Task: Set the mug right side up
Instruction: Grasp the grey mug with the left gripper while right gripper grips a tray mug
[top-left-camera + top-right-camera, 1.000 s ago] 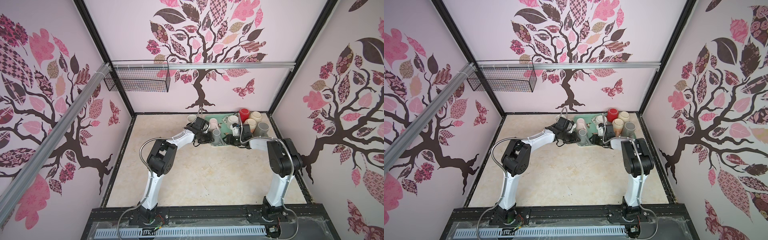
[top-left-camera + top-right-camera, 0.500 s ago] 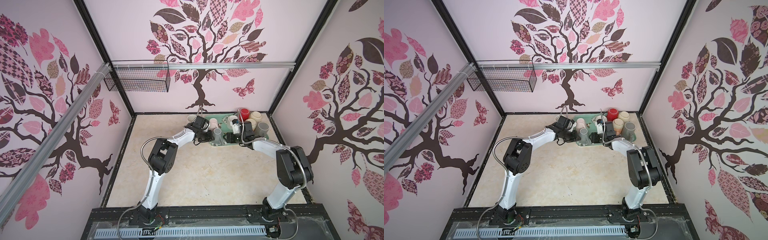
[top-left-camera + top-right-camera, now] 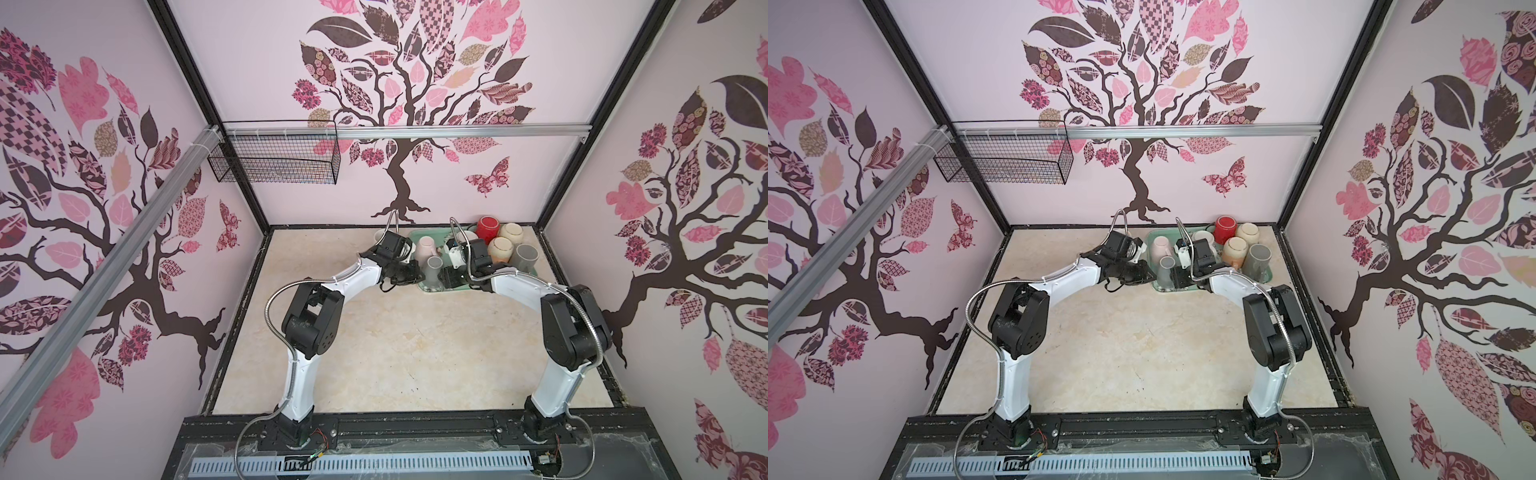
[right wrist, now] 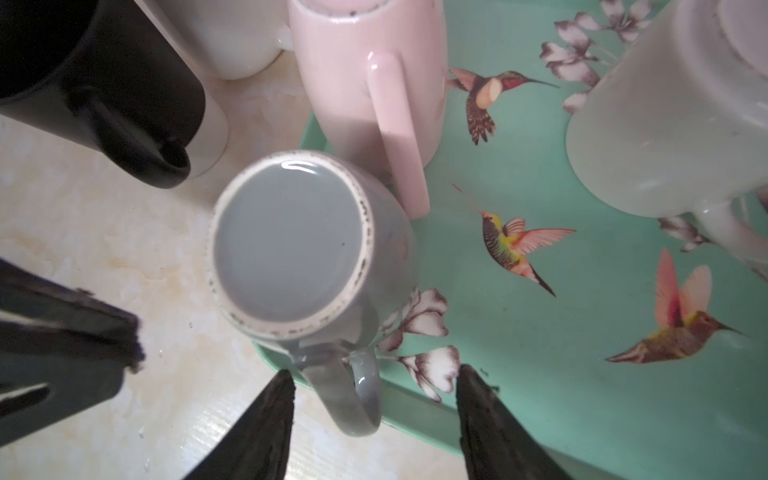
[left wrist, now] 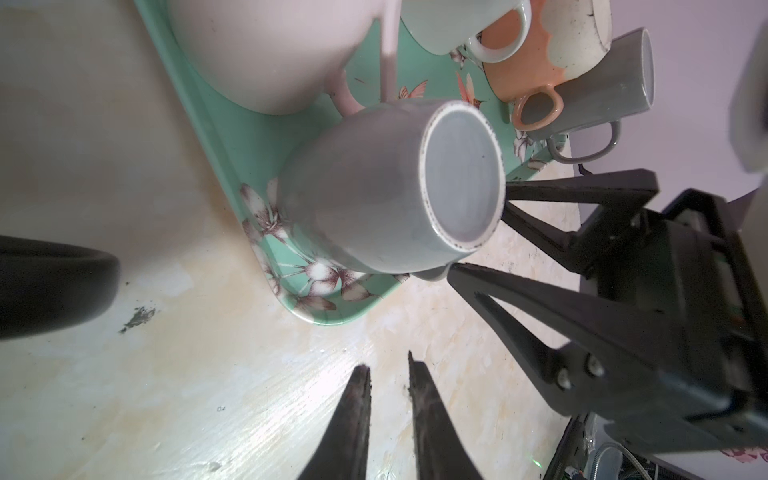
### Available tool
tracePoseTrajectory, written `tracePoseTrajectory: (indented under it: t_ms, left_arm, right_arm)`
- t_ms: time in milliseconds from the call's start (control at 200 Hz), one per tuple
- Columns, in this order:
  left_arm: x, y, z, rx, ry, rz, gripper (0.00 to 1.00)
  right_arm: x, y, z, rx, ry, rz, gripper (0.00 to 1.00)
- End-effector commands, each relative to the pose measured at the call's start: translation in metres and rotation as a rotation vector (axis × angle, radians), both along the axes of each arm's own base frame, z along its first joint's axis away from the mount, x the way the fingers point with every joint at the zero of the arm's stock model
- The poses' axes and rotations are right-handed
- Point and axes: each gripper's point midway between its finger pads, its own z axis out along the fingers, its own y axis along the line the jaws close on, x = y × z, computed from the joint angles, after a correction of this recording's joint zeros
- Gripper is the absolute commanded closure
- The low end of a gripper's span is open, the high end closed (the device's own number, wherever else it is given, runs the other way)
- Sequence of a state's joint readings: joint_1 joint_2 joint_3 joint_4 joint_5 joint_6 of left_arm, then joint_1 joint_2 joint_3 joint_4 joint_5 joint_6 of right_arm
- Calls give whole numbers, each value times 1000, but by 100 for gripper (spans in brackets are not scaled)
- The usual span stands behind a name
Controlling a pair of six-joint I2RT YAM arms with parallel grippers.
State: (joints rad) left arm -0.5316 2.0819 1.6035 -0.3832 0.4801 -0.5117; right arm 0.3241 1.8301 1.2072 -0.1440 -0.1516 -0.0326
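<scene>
On the tabletop (image 4: 104,232), at the hummingbird tray (image 4: 540,316) corner, our wide right tool (image 4: 376,372) is straddling the base-up grey mug (image 4: 286,241) handle (image 4: 353,390); left tool (image 5: 387,361) narrow, empty.

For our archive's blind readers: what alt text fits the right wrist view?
A grey mug stands upside down on the corner of a green tray, its handle between the right gripper's open fingers. A pink mug stands right beside it.
</scene>
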Motion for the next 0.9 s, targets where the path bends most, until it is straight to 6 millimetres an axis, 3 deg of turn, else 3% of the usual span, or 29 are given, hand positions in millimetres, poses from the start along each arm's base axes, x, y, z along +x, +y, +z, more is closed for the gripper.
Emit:
tracePoseTrajectory:
  t_ms: [0, 215, 390, 670, 775, 895]
  left_arm:
    - [-4, 2, 12, -21, -37, -17, 79]
    - [-7, 6, 10, -17, -31, -20, 79]
    - [-6, 13, 11, -19, -33, -8, 78]
    - [-8, 17, 12, -18, -28, -4, 79]
    - [-11, 19, 13, -12, -32, -3, 78]
    - [-14, 22, 14, -8, -37, -1, 79]
  right_arm:
    - [6, 2, -10, -50, 33, 22, 37]
    - [12, 8, -22, -124, 48, 42, 43]
    - [14, 4, -28, -199, 48, 33, 58]
    - [16, 2, -14, -222, 2, 34, 94]
    - [14, -3, -3, -230, -37, 14, 100]
    - [11, -9, 15, -222, -99, -16, 100]
